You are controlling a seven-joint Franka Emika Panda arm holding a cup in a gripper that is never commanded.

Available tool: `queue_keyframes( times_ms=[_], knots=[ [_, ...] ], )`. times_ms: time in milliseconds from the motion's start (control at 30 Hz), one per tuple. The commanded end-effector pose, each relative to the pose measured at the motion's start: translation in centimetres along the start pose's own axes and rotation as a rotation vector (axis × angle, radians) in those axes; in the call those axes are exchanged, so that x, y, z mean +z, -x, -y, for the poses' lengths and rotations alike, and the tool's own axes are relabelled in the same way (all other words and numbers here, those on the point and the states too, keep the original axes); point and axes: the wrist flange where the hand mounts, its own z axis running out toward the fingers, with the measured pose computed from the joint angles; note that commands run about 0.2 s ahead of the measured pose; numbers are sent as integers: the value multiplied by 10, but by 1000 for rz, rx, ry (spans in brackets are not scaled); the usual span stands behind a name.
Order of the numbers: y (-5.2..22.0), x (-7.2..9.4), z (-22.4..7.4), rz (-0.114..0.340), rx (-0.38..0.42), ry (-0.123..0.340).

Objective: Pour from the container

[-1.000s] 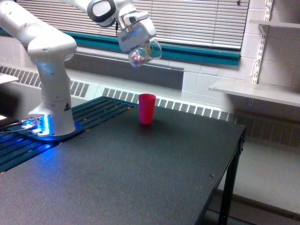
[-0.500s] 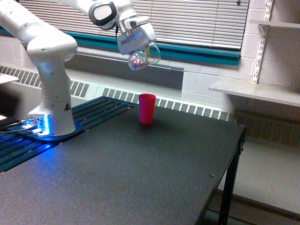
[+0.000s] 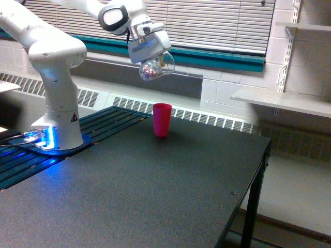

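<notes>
Presently, the gripper (image 3: 153,58) is clamping the clear container (image 3: 155,67) tipped high above the pink cup (image 3: 162,119) — advise centring its mouth over that cup, then tilting slowly — pieces risk overshooting.

The room is evenly and fairly brightly lit with soft, diffuse light, so the pink cup (image 3: 162,119) casts almost no shadow on the dark table (image 3: 155,191), whose matte top shows only a faint pale sheen. A strong blue glow comes from the robot's base (image 3: 44,137), blown out to white at its core and spilling onto the slatted mat (image 3: 111,120) beside it. The picture is low in resolution and slightly soft, and the clear cup (image 3: 154,66) held up against the teal sill and the wall below it is blurred enough that its contents read only as a pinkish smudge, perhaps small pieces.
</notes>
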Motion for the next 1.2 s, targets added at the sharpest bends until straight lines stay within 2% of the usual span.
queue_keyframes(
  times_ms=[33, 633, 1200],
  knots=[
    [15, 17, -3, 51, -48, 25],
    [31, 42, 10, 104, -96, 32],
    [35, 59, 0, 132, -205, 55]
  ],
)
